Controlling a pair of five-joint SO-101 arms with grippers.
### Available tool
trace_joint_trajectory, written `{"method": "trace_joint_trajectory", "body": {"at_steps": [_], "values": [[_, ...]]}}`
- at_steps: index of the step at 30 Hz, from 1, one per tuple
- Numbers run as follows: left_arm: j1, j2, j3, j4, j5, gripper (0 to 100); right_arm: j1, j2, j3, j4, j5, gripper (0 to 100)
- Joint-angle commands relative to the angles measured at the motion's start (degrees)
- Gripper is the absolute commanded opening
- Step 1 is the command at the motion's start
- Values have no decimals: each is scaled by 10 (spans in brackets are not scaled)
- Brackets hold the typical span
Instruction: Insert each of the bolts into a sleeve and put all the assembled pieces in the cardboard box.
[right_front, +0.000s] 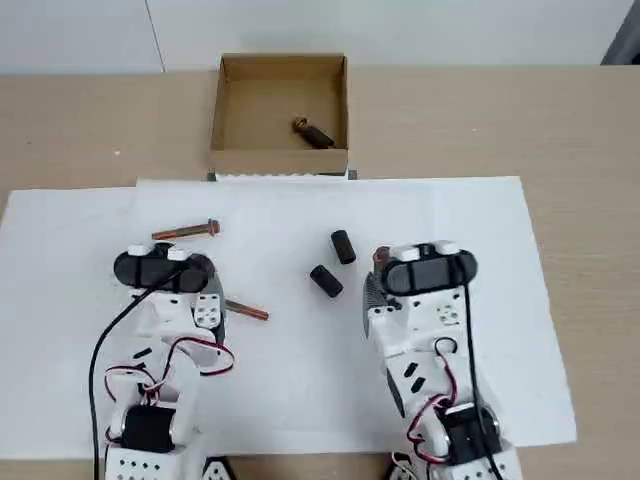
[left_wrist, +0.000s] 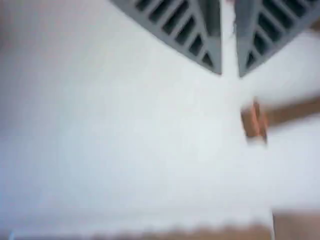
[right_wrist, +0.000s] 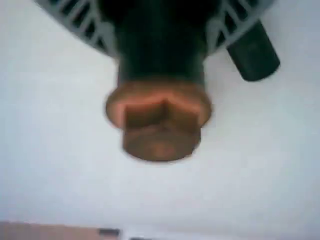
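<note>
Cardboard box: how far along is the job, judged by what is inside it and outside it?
Done: one assembled piece lies in the cardboard box. In hand: the right hand holds a sleeved bolt. Left: two bolts and two sleeves on the paper.

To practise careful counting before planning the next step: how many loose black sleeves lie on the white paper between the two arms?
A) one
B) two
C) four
B: the high view shows a farther sleeve and a nearer sleeve lying apart on the white paper, with no bolt in either.
</note>
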Motion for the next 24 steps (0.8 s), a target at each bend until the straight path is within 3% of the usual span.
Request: {"method": "trace_joint_trajectory", "body": {"at_steps": [1, 8, 24], "values": [[-4, -1, -1, 39, -3, 5, 8, 2, -73, 11, 3, 2], [-3, -1, -3, 45, -1, 5, 8, 153, -185, 15, 25, 2], [-3, -1, -3, 46, -1, 5, 8, 771, -628, -89, 27, 2]]}}
